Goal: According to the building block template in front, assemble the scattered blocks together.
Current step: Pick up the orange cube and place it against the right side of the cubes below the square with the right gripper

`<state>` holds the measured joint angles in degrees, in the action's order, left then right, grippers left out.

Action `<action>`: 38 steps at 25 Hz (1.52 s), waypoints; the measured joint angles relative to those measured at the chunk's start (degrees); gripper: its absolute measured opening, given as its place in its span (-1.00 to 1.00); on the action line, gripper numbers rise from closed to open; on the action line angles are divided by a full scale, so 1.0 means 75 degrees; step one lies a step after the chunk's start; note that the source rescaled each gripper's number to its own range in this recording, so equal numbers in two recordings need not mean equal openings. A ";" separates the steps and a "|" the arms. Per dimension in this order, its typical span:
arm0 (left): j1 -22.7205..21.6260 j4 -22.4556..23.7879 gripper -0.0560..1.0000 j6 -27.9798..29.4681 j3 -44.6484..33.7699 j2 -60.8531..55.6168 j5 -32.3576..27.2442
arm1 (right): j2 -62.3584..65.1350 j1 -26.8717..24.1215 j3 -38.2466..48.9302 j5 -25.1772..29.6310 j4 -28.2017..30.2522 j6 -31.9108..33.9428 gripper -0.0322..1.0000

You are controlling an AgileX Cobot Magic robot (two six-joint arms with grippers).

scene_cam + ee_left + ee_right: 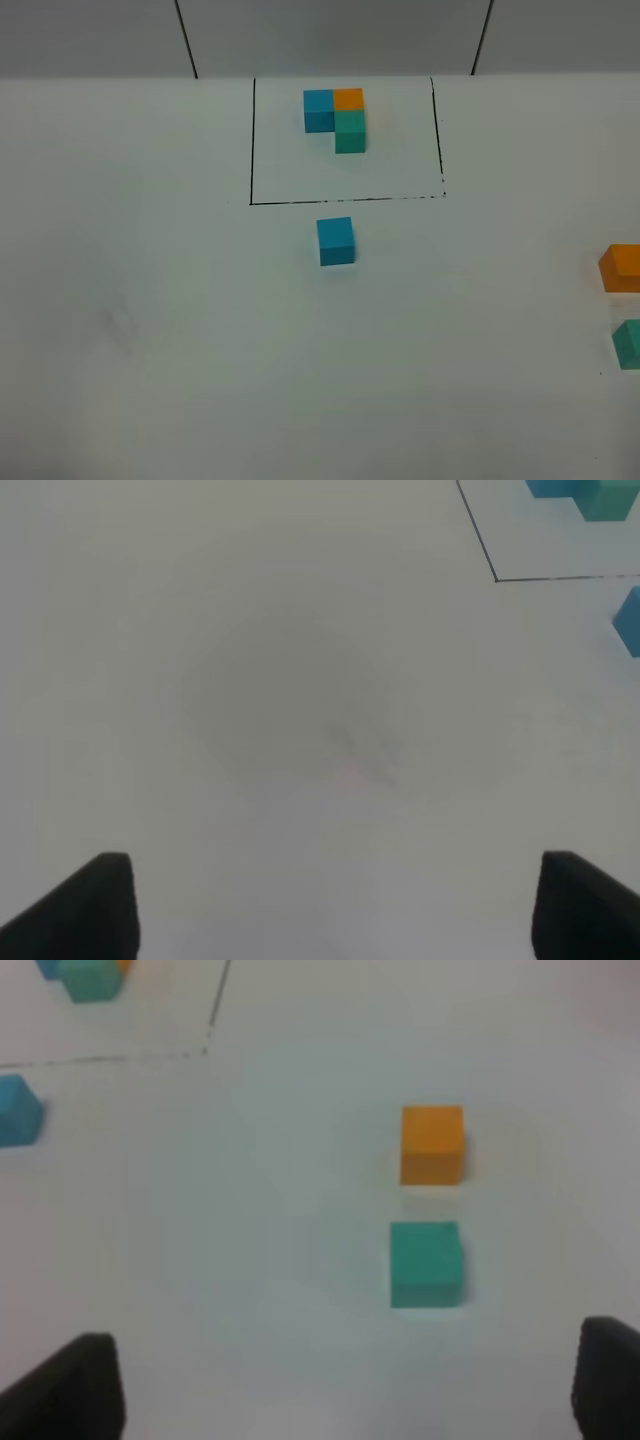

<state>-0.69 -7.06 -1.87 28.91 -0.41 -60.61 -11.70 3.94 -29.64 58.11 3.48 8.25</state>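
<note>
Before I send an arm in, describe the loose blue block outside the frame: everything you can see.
The loose blue block is a small matte sky-blue cube with plain faces and crisp edges, undamaged as far as shows. It sits flat on the white table, just outside the near line of the black drawn frame, not touching it. Only the table touches it; no other block is close.

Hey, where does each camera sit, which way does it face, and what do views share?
Exterior high: mounted above the table, looking down at the framed template and loose blue cube; no arm shows.
Left wrist: on the left arm, facing mostly table; left fingers show, wide apart.
Right wrist: on the right arm, facing the orange cube and green cube; right fingers show, apart.
Shared: all three views catch the blue cube and template.
</note>
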 joint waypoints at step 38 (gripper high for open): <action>0.0000 0.0013 0.45 0.0008 0.0000 0.0000 0.0000 | -1.1604 -0.1803 -0.3638 -0.2111 -0.1224 -0.2486 0.94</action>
<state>-0.69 -6.97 -1.81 28.91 -0.41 -60.61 -98.73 -9.58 -56.92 42.28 -5.70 -10.39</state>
